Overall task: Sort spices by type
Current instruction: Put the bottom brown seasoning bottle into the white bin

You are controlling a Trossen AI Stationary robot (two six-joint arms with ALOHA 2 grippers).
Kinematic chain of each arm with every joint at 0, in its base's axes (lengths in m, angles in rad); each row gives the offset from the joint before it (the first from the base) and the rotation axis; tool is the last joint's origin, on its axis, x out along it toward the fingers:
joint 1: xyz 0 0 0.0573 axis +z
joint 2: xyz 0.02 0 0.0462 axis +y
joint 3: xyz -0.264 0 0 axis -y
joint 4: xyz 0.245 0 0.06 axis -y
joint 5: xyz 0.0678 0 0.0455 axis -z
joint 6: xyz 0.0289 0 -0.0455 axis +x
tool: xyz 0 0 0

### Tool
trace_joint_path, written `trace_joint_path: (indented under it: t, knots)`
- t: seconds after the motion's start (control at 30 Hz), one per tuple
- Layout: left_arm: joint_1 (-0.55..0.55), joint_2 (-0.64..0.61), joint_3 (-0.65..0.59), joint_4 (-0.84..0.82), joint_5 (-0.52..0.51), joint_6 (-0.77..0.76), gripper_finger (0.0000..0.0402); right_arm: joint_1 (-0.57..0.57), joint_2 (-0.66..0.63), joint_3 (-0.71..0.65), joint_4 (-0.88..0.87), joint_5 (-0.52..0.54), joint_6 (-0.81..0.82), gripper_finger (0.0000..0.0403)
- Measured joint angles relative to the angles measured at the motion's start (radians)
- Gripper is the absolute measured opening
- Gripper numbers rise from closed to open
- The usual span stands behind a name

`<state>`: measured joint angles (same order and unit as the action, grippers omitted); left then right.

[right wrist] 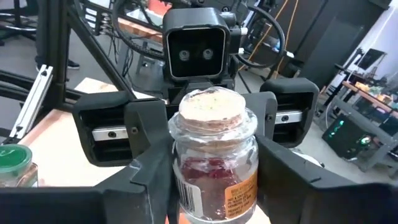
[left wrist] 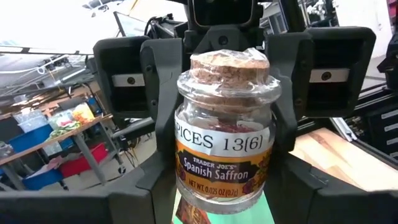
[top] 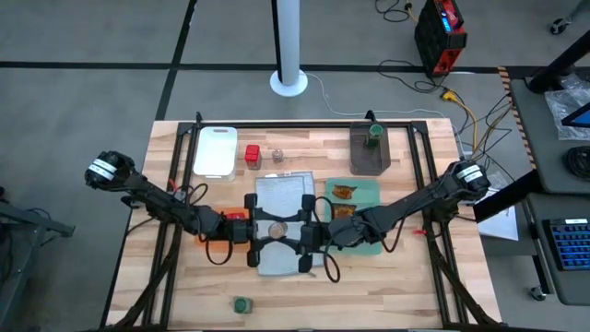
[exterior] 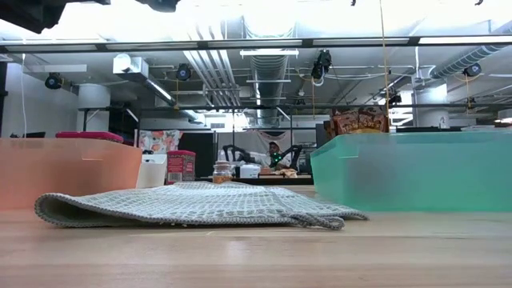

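High view: both arms reach inward and meet over the middle of the table, above the grey cloth [top: 284, 192]. The left gripper [top: 271, 230] and right gripper [top: 291, 231] face each other head-on with a single saffron jar [top: 280, 228] between them.

Left wrist view: the jar [left wrist: 224, 124] stands upright, clear glass with a cork stopper and an orange label, red threads inside. The left gripper is clamped on its lower body at a medium width. The right gripper stands directly behind the jar. Right wrist view: the same jar [right wrist: 214, 162] sits between the two tools. The right gripper is pressing on the glass.

Remaining items, high view:
- Red container [top: 252, 155] and a clear shaker [top: 277, 155] stand side by side on bare wood, just beside the white bin [top: 215, 150] at the far side.
- Dark bin [top: 369, 157] at the far right holds one green-topped jar [top: 374, 132].
- Green bin [top: 369, 192] lies right of the grey cloth; two orange-brown packets [top: 343, 192] [top: 343, 211] lie in it, one nearer the dark bin, one touching the right arm's outline.
- A second green-topped jar [top: 241, 304] stands alone near the front edge, well apart from everything else.

Low view: the grey cloth [exterior: 200, 206] lies flat and rumpled at its edge; neither gripper shows.
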<state>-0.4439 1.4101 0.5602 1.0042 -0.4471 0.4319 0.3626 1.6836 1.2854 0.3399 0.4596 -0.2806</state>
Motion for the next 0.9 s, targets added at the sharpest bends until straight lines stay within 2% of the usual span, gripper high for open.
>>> trace_joint_path:
  t: [0.17, 0.27, 0.4, 0.53, 0.63, 0.77, 0.83, 0.9]
  knots:
    - [-0.001, 0.0, 0.0, -0.004, -0.012, 0.004, 0.0198, -0.003, 0.002, 0.0, 0.0, 0.003, -0.022, 0.0181]
    - [-0.016, -0.002, 0.0, -0.032, -0.102, 0.0, 0.0213, -0.002, -0.017, 0.002, -0.055, 0.032, -0.031, 0.0181]
    - [-0.05, -0.009, 0.0, -0.06, -0.233, 0.001, 0.0221, 0.005, -0.075, 0.018, -0.198, 0.089, -0.01, 0.0181]
    - [-0.063, -0.032, 0.0, -0.063, -0.29, 0.004, 0.022, 0.006, -0.092, 0.043, -0.388, 0.123, 0.047, 0.0181]
    - [-0.063, -0.052, 0.02, -0.062, -0.342, -0.037, 0.0217, 0.01, -0.076, 0.049, -0.504, 0.237, 0.062, 0.0181]
    - [-0.054, -0.063, 0.099, -0.105, -0.448, -0.157, 0.0212, 0.015, -0.04, 0.048, -0.586, 0.44, 0.071, 0.0181]
    - [-0.047, -0.064, 0.156, -0.232, -0.535, -0.301, 0.021, 0.016, -0.029, 0.049, -0.584, 0.483, 0.059, 0.0181]
    - [-0.035, -0.075, 0.232, -0.476, -0.542, -0.52, 0.0209, 0.016, -0.023, 0.054, -0.59, 0.516, 0.041, 0.0181]
